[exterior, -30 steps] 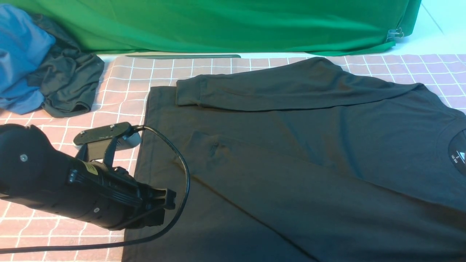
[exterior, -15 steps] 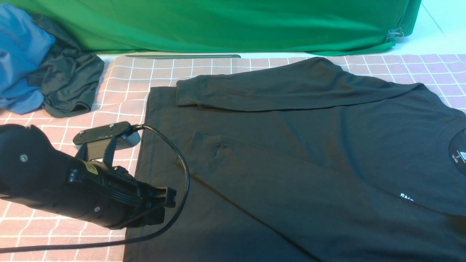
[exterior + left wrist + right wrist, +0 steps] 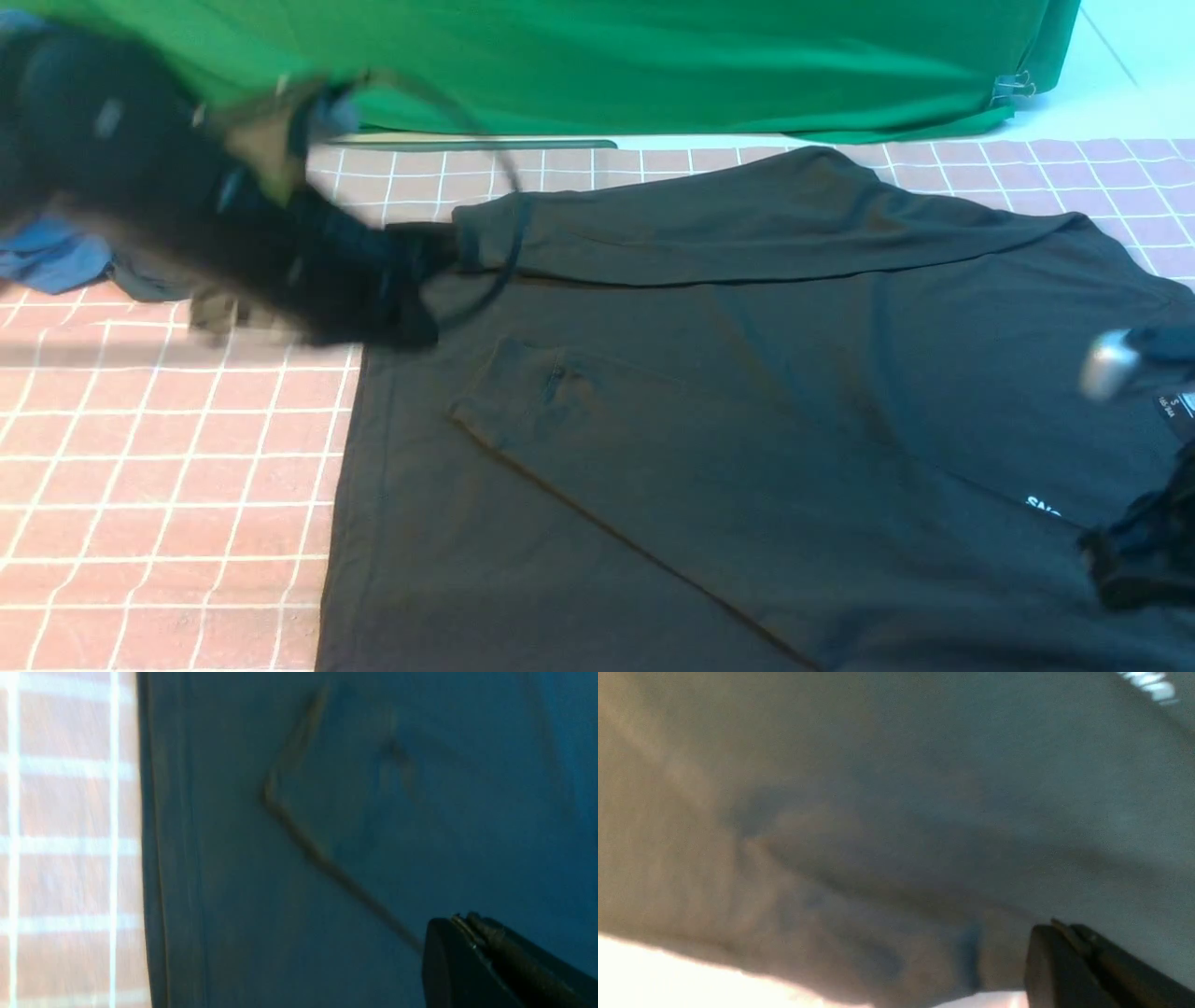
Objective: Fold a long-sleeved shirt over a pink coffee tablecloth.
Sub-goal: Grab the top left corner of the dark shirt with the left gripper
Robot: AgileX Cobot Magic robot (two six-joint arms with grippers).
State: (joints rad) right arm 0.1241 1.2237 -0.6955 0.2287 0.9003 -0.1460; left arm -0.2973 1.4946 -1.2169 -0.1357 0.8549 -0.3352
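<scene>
Hovering empty with fingers together, the left claw (image 3: 462, 921) has swung farther back over the long-sleeved shirt (image 3: 747, 392); the right claw (image 3: 1057, 928) is likewise closed.

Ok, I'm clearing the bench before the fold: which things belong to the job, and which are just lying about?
Job: long-sleeved shirt; pink coffee tablecloth under it.
Lying about: blue garment, far left; green backdrop cloth behind.

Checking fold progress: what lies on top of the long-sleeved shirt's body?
Both sleeves lie folded across the long-sleeved shirt: the far sleeve and the near sleeve, cuffs toward the hem. Most of the white chest print is covered; only a few letters show.
</scene>
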